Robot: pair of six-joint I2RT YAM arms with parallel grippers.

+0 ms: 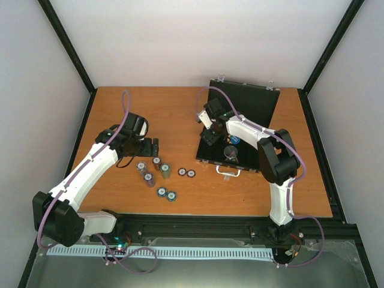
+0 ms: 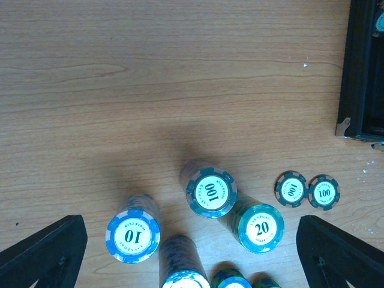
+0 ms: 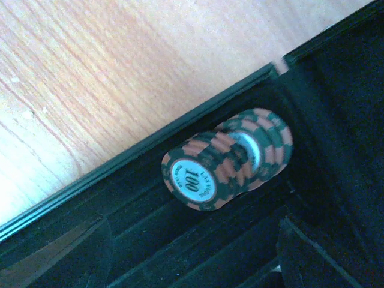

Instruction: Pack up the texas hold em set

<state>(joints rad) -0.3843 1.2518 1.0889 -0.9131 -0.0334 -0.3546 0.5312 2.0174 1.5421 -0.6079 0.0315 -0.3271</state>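
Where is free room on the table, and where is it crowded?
Free: the far left of the table, bordered by its far edge, the left tool and the open case; also the near strip before the case's handle. Crowded: the chip stacks by the left tool.

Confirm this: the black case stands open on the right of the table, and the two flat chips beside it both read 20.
Wrong number. The left wrist view shows the left flat chip and the right flat chip both reading 100, not 20. The black case does stand open on the right of the table.
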